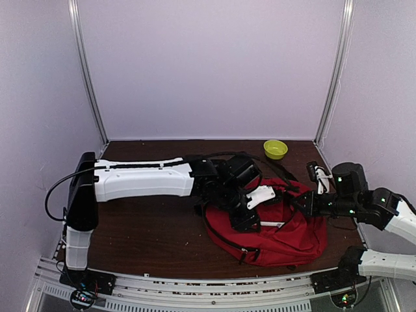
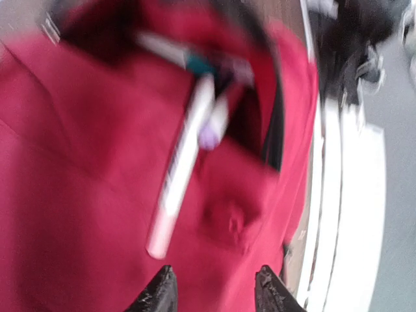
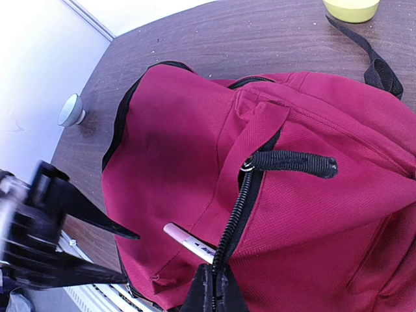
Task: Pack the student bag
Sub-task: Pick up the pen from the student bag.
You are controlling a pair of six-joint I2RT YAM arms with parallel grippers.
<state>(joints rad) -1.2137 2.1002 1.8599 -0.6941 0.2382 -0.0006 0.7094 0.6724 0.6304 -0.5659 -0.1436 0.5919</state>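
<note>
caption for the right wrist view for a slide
Right tool pinching the zipper edge of the red backpack, a white pen poking from its pocket, yellow bowl behind.

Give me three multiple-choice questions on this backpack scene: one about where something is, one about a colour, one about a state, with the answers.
1. Where is the bowl? A) inside the backpack; B) at the far edge of the table, beyond the backpack; C) at the near edge by the arm bases.
2. What colour is the backpack? A) red; B) blue; C) green.
3. How does the white pen lie? A) flat on the table; B) standing in the bowl; C) partly tucked into the backpack's zip opening.
Answers: B, the top view shows it past the backpack by the back wall. A, red fabric in every view. C, one end sticks out beside the zipper.
</note>
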